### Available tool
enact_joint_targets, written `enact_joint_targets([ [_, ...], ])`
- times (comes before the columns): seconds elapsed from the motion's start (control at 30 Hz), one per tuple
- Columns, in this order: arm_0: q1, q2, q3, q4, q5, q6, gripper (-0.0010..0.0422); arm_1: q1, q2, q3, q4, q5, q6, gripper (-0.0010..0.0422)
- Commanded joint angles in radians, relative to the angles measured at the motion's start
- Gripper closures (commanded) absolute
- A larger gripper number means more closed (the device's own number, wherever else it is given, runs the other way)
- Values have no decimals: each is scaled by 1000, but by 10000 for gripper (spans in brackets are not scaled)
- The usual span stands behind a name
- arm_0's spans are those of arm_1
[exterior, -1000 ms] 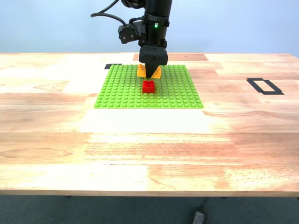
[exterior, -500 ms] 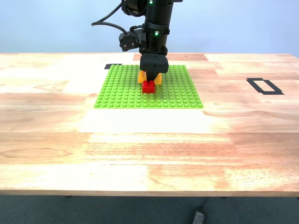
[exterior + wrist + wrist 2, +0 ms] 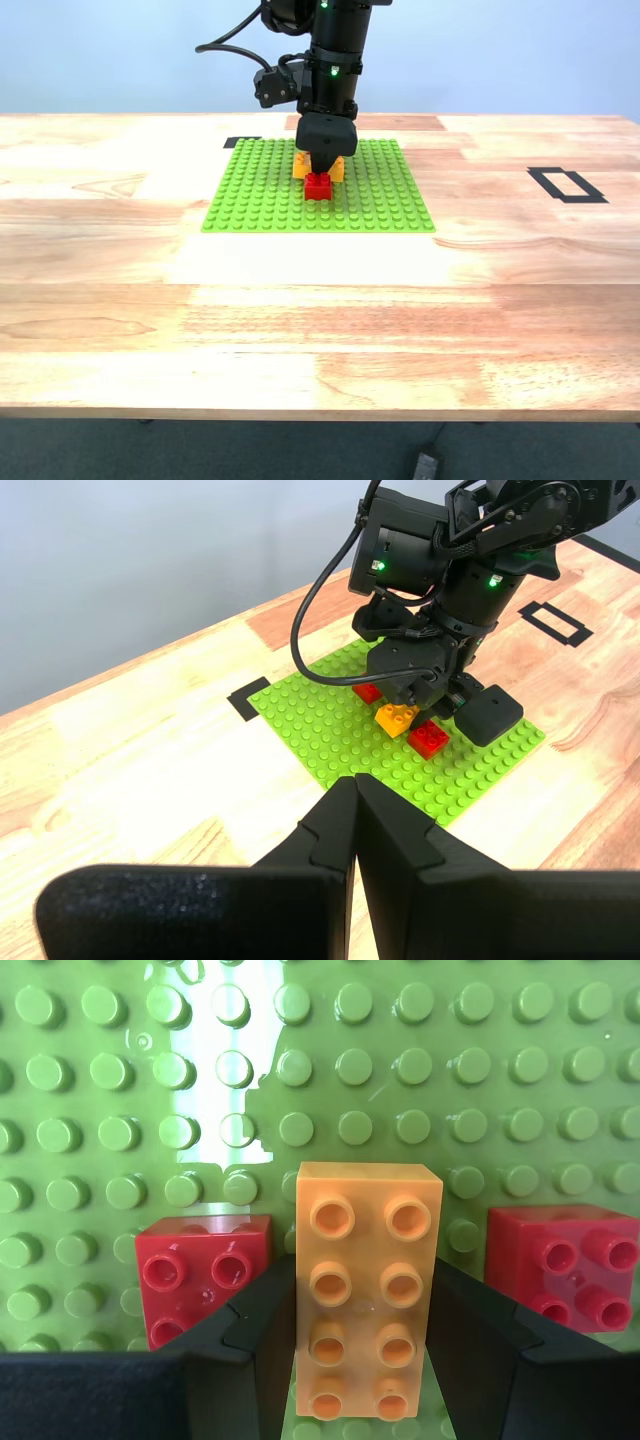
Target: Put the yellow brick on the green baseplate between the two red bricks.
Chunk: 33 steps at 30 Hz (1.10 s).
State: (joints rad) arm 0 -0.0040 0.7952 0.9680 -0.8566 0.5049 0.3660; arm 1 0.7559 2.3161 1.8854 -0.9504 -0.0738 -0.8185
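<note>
The green baseplate (image 3: 260,190) lies at the far middle of the wooden table. My second gripper (image 3: 322,165) points straight down over it and is shut on the yellow brick (image 3: 338,168). In the second wrist view the yellow brick (image 3: 365,1260) sits between my black fingers (image 3: 250,1330), with one red brick (image 3: 200,1270) on one side and one red brick (image 3: 565,1260) on the other. In the exterior view only the near red brick (image 3: 318,186) shows. I cannot tell whether the yellow brick is seated on the studs. My first gripper (image 3: 355,810) is shut, empty and well away from the plate (image 3: 320,720).
A black tape rectangle (image 3: 567,184) is at the exterior view's right. A small black tape mark (image 3: 241,142) lies at the plate's far corner. The wide wooden table (image 3: 320,320) stretches in front of the plate.
My second gripper has come down with the yellow brick, from above the plate to low behind the near red brick. It has barely moved in the last half second.
</note>
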Motion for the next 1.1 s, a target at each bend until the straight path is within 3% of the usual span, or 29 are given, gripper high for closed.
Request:
enact_joint_targets([
  [0.03, 1, 0, 0, 0, 0, 0, 413, 0, -2, -5, 13, 3, 1, 268],
  [0.6, 1, 0, 0, 1, 0, 1, 412, -11, -22, -43, 31, -3, 2, 258],
  [0.97, 1, -8, 0, 0, 0, 2, 413, -11, -37, -51, 65, 3, 40, 175],
  [1.1, 0, -8, 0, -3, 1, 18, 413, -11, -72, -53, 64, 3, 37, 168],
])
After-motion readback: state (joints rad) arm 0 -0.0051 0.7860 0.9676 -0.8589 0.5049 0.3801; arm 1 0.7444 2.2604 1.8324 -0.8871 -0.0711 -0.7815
